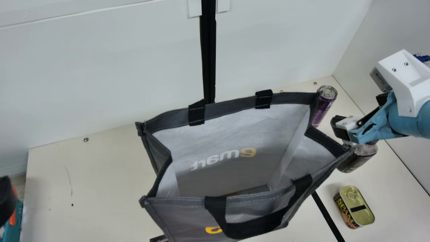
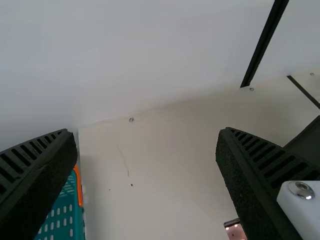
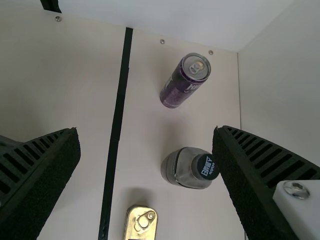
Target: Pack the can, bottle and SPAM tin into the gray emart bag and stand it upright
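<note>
The gray emart bag (image 1: 181, 215) stands upright at mid-table, its mouth gaping. At its right stand the purple can (image 1: 324, 104), partly behind the rim, and the dark bottle (image 1: 357, 158); the SPAM tin (image 1: 357, 206) is nearer the front. My right gripper (image 1: 342, 129) hovers over the bottle, beside the bag's right corner. In the right wrist view its fingers are wide apart, the gripper (image 3: 146, 150) holding nothing, with can (image 3: 182, 82), bottle (image 3: 187, 167) and tin (image 3: 141, 222) below. Part of my left gripper (image 1: 6, 200) is at the left edge; in its wrist view the gripper (image 2: 145, 150) is open and empty.
A teal basket (image 2: 62, 215) with an orange part stands at the table's left. A small flat object (image 2: 235, 230) lies near the bag's front. White walls (image 1: 100, 67) rise behind and at the right; a black strip (image 3: 117, 110) runs along the table.
</note>
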